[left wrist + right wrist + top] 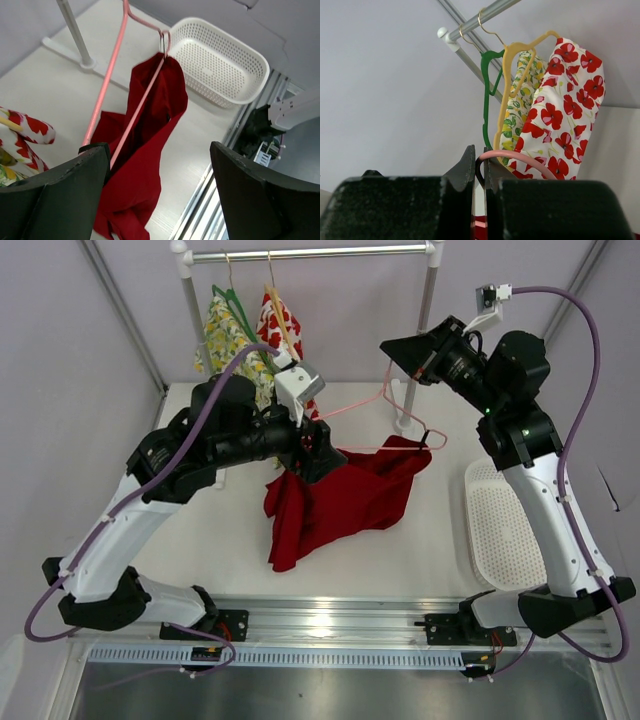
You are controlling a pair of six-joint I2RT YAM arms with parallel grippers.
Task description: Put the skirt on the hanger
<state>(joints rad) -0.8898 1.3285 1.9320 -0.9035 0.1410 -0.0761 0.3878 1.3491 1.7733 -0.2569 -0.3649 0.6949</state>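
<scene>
The right claw point(479, 157) is almost closed. Its two fingers pinch the curved hook of the hanger point(515, 155), a thin pale pink wire. The hanger is held up above the counter point(230, 530), with its triangle pointing down toward the left arm.

The left claw point(157, 150) stands wide open and holds nothing. One finger point(60, 195) is just beside the long pink wire, but it is not clear if they touch. The other finger is well apart on the far side.

Between these fingers hangs the skirt point(345, 495). It is a plain deep-red cloth, soft, with many folds and no pattern. One corner is caught at the far end of the hanger, and a pink wire runs across the cloth. The lower part droops in a loose heap toward the counter.

Further out, a white basket point(260, 65) with small holes lies on the counter. Behind, on the metal rail point(485, 12), a green hanger point(485, 100) and a yellow hanger point(506, 95) carry two flowered garments point(565, 115).
</scene>
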